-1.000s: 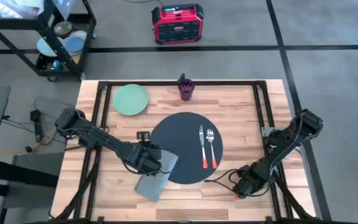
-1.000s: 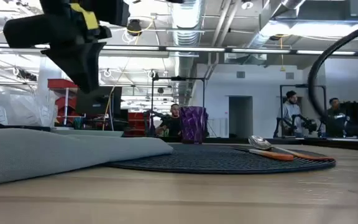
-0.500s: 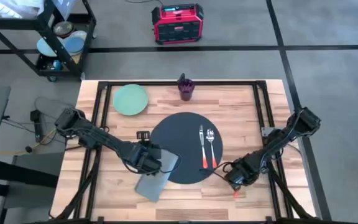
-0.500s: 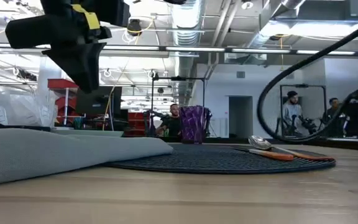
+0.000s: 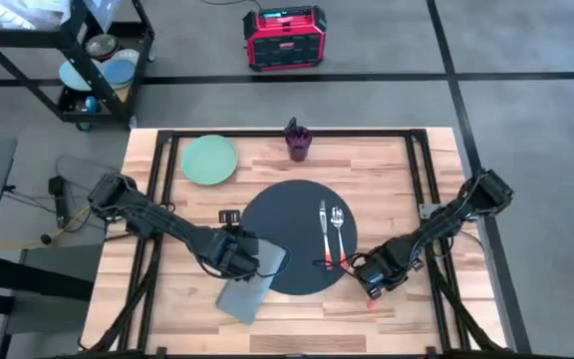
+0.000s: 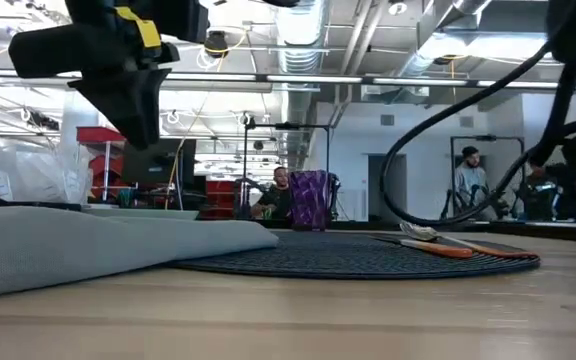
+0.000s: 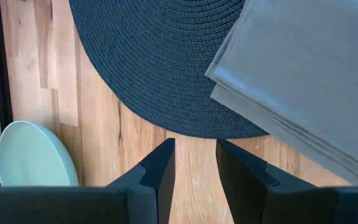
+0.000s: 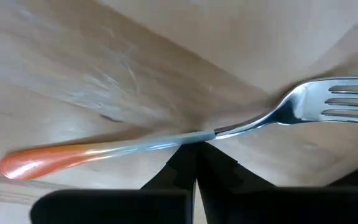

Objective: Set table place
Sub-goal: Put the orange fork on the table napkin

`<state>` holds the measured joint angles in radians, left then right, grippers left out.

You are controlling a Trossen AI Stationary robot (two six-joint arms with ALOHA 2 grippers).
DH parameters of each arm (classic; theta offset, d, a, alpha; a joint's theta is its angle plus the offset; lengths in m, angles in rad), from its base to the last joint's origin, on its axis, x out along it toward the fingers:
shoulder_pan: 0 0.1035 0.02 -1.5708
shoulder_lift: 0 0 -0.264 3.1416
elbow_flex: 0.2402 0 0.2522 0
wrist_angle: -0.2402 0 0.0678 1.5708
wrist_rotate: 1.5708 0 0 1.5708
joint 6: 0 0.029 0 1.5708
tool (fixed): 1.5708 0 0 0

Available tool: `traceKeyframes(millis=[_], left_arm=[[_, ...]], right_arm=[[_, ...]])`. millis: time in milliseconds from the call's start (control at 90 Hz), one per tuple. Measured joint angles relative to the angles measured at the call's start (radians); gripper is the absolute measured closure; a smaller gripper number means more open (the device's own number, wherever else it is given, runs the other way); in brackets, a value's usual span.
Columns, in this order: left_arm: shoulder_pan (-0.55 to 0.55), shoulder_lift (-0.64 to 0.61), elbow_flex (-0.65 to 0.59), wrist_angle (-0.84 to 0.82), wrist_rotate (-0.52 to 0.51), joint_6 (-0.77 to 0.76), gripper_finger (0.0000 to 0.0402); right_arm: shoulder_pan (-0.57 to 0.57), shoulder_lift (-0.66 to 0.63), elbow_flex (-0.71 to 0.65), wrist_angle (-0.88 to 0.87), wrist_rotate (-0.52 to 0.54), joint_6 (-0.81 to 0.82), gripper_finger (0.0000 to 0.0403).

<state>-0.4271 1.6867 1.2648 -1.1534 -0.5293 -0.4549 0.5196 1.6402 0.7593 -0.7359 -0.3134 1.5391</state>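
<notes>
- The light wooden plank-top counter (image 5: pixel 387 165) with a black rail frame is carrying all the things.
- The large round dark grey woven mat (image 5: pixel 285 231) is lying in the middle of the counter, seen from above.
- A knife with an orange handle (image 5: pixel 324 239) and a spoon with an orange handle (image 5: pixel 340 237) are lying side by side on the right part of the mat.
- The right hand (image 5: pixel 367 282) is hovering just beside the mat's right front edge, near the two handles. In its wrist view, its fingers are closing on the thin middle of an orange-handled fork (image 8: pixel 185 140).
- The left hand (image 5: pixel 237 254) is hanging over the mat's left edge; its fingers (image 7: pixel 160 169) are standing narrowly apart and holding nothing.
- A folded grey cloth napkin (image 5: pixel 252 281) is lying partly on the mat's left front edge and partly on the wood.
- A pale green round plate (image 5: pixel 209 159) is sitting near the back left corner.
- A purple cup (image 5: pixel 298 141) is standing behind the mat.
</notes>
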Motion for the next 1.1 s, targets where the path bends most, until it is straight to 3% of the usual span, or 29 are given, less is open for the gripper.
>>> traceKeyframes(millis=[278, 433, 689, 767, 967, 1100], left_arm=[[0.0, 0.0, 0.0, 0.0, 0.028, -0.013, 0.0299], [-0.002, 0.0, 0.0, -0.001, 0.056, -0.05, 0.0299], [-0.004, 0.0, 0.0, 0.001, 0.06, -0.127, 0.0299], [-0.004, 0.0, 0.0, 0.001, 0.06, -0.133, 0.0299], [-0.004, 0.001, 0.0, 0.018, 0.061, -0.176, 0.0299], [-0.004, 0.001, 0.0, 0.062, 0.061, -0.216, 0.0299]], right_arm=[[0.046, -0.04, 0.026, -0.018, 0.03, -0.104, 0.0393], [0.135, -0.176, 0.084, -0.137, 0.152, -0.093, 0.0389], [0.315, -0.384, 0.101, -0.282, 0.171, -0.14, 0.0385], [0.346, -0.427, 0.09, -0.291, 0.138, -0.214, 0.0374], [0.358, -0.515, -0.003, -0.312, -0.087, -0.358, 0.0303], [0.341, -0.552, -0.079, -0.373, -0.101, -0.388, 0.0256]])
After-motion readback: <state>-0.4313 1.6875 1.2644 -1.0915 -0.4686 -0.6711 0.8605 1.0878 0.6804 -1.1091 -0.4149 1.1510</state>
